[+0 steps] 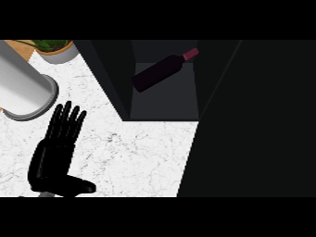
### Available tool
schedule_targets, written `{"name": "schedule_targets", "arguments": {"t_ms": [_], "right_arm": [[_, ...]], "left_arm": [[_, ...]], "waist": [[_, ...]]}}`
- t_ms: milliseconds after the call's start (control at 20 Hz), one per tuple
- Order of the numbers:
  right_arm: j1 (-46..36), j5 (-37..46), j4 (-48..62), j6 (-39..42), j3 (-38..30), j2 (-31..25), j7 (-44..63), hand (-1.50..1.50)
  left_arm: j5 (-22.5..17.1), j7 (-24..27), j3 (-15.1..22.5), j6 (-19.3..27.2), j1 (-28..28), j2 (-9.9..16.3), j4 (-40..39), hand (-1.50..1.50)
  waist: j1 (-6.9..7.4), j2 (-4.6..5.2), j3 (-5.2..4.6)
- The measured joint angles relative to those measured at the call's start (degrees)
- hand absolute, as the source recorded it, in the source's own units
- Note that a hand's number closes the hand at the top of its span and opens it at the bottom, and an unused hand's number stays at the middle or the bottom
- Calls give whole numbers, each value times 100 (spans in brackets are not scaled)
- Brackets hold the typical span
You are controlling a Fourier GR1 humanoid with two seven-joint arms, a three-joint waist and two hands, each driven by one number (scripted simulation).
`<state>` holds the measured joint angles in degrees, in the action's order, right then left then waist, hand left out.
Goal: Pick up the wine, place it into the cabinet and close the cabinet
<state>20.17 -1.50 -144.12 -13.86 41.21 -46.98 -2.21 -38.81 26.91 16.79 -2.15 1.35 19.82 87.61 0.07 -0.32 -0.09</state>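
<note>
The wine (164,70) lies inside the open cabinet (161,99). The left hand (58,148) hovers above the bench (133,152), fingers straight. Next the robot should swing the door shut slowly, missing the bottle.

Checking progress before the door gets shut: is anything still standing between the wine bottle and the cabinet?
Nothing visible does. The wine bottle already lies inside the open cabinet. The left hand hovers open above the counter, apart from it.
</note>
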Motion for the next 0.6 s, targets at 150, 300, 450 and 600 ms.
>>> {"name": "schedule_targets", "arguments": {"t_ms": [150, 300, 450, 600], "right_arm": [[-70, -3, 7, 76, 68, -5, 79, 150], [-122, 7, 0, 91, 146, -2, 140, 150], [-231, 17, 5, 138, 189, 1, 209, 150], [-383, 25, 15, 203, 227, 29, 329, 150]], "left_arm": [[-153, 11, -264, -240, 229, 277, 139, -150], [-240, -16, -468, -349, 327, 449, 237, -150], [-389, -73, -703, -541, 429, 664, 288, -150], [-474, -74, -878, -726, 483, 793, 233, -150]], "waist": [[18, 5, -2], [4, 4, -6], [19, 6, -9], [34, 12, -14]]}}
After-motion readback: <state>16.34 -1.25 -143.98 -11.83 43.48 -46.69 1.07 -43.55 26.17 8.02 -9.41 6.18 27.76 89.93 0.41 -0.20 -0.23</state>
